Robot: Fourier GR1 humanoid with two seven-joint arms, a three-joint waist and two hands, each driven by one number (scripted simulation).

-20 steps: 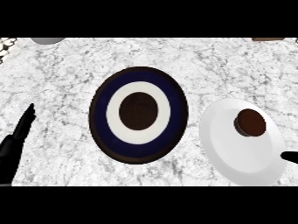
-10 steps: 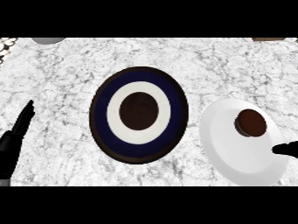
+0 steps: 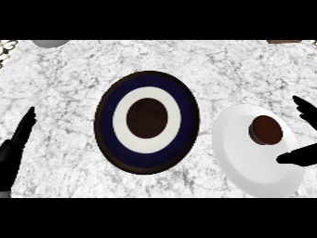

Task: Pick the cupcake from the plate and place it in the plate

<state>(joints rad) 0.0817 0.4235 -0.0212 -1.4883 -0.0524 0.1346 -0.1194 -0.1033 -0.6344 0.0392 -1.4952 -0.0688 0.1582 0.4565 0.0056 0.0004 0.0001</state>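
You had 2 plates in front of you on the marble table [image 3: 71, 83]. The cupcake [image 3: 266, 129] sat on the white plate [image 3: 247, 160] at the right, toward that plate's upper right part, its brown top facing up. Just to the left of it, with a thin strip of table between the rims, lay the dark-rimmed plate [image 3: 147, 122] with its navy ring, white ring and brown centre — nothing stood on it.

Your right hand [image 3: 316, 139] came in from the right edge with its fingers spread apart and straight: one part reached above and to the right of the cupcake, the other lay over the white plate's lower right rim, below the cupcake. It flanked the cupcake but did not touch it, and it held nothing.

Your left hand [image 3: 9, 155] rested at the far left, fingers straight and together, pointing up the table — well apart from both plates.

At the top edge you could see a grey round thing [image 3: 49, 42] at the left and a brown thing [image 3: 284, 41] at the right, both cut off.
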